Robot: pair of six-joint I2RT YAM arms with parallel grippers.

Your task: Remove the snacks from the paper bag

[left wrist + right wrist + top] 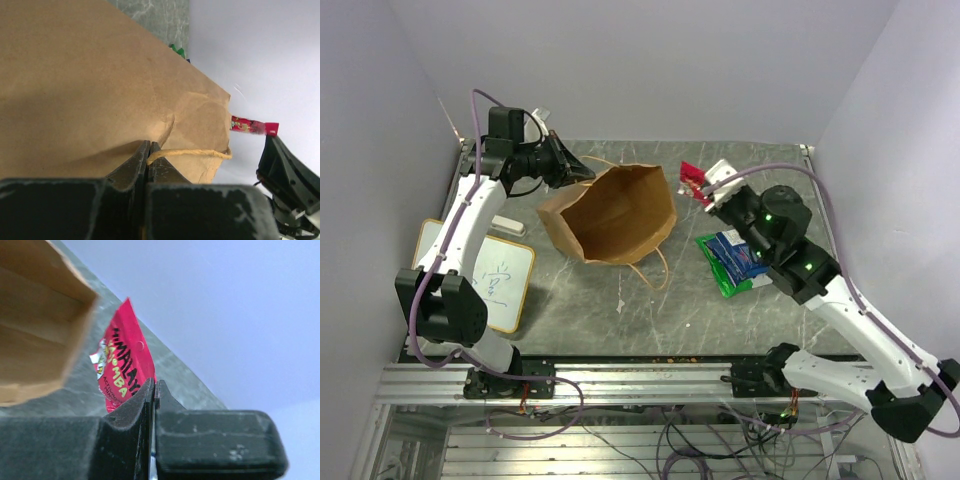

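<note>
The left gripper (pixel 568 168) pinched the string handle of the paper bag (pixel 615 212) while the right gripper (pixel 708 190) clamped the small red packet (pixel 691 178) just right of it, near green and blue packets (pixel 735 258) already out; none showed inside.

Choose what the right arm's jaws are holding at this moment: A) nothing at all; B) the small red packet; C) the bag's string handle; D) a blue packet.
B: in the right wrist view the right arm's jaws are shut on the lower edge of the small red packet, which hangs beside the paper bag.
</note>
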